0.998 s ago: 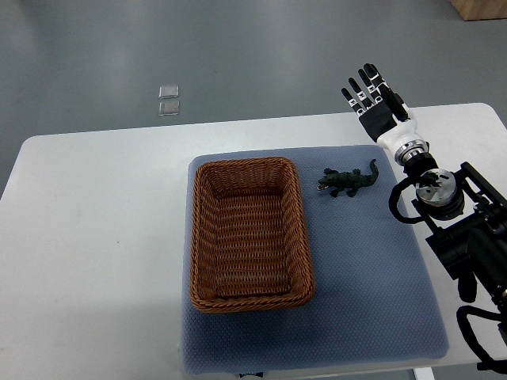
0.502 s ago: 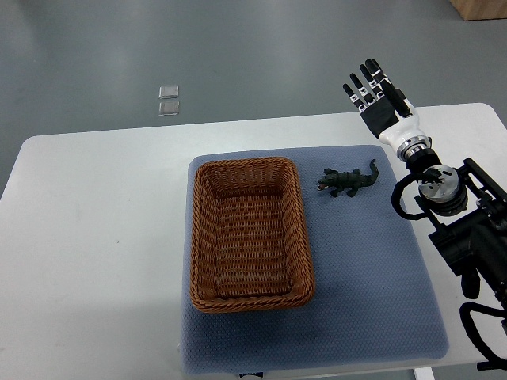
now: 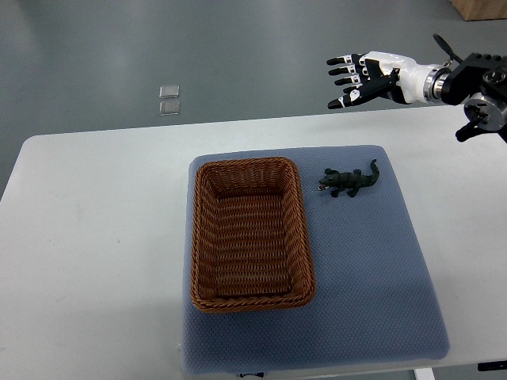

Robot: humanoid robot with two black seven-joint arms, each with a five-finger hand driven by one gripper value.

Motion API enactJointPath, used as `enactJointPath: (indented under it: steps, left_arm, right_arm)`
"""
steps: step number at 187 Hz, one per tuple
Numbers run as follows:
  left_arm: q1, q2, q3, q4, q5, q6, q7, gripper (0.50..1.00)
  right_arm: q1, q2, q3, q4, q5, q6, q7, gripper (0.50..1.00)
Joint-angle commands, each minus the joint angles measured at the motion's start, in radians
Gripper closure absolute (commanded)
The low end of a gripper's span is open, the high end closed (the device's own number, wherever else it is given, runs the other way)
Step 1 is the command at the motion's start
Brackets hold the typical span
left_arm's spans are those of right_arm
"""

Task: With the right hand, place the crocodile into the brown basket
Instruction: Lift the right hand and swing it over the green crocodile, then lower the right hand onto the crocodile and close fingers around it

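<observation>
A small dark green toy crocodile (image 3: 348, 181) lies on the blue mat (image 3: 372, 269), just right of the brown wicker basket (image 3: 249, 233). The basket holds nothing. My right hand (image 3: 354, 79) hangs high past the table's far edge, up and slightly right of the crocodile and well apart from it. Its fingers are spread, point left, and hold nothing. The right arm (image 3: 467, 83) reaches in from the upper right edge. No left arm shows.
The mat rests on a white table (image 3: 95, 237). Two small clear squares (image 3: 168, 100) lie on the grey floor beyond the table. A wooden box corner (image 3: 482, 8) shows at the top right.
The right arm has swung up from the table's right side to the upper right. The hand turned from pointing away to pointing left. Crocodile and basket have not moved.
</observation>
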Motion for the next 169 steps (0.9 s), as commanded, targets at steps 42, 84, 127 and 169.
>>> enactJointPath:
  steps: [42, 84, 127, 169]
  left_arm:
    - [-0.004, 0.0, 0.003, -0.002, 0.001, -0.011, 0.0, 0.5]
    - [-0.004, 0.0, 0.003, -0.002, 0.001, -0.011, 0.0, 0.5]
    - [-0.004, 0.0, 0.003, 0.0, 0.001, -0.011, 0.0, 0.5]
    - [-0.004, 0.0, 0.006, 0.001, 0.001, -0.011, 0.0, 0.5]
  right_arm:
    - [0.373, -0.041, -0.475, 0.082, -0.232, 0.215, -0.069, 0.562]
    - [0.397, 0.017, -0.517, 0.096, -0.296, 0.205, -0.071, 0.562]
    - [0.319, 0.079, -0.52, 0.097, -0.396, 0.147, -0.051, 0.564]
    - [0.264, 0.097, -0.538, 0.093, -0.453, 0.107, -0.048, 0.566]
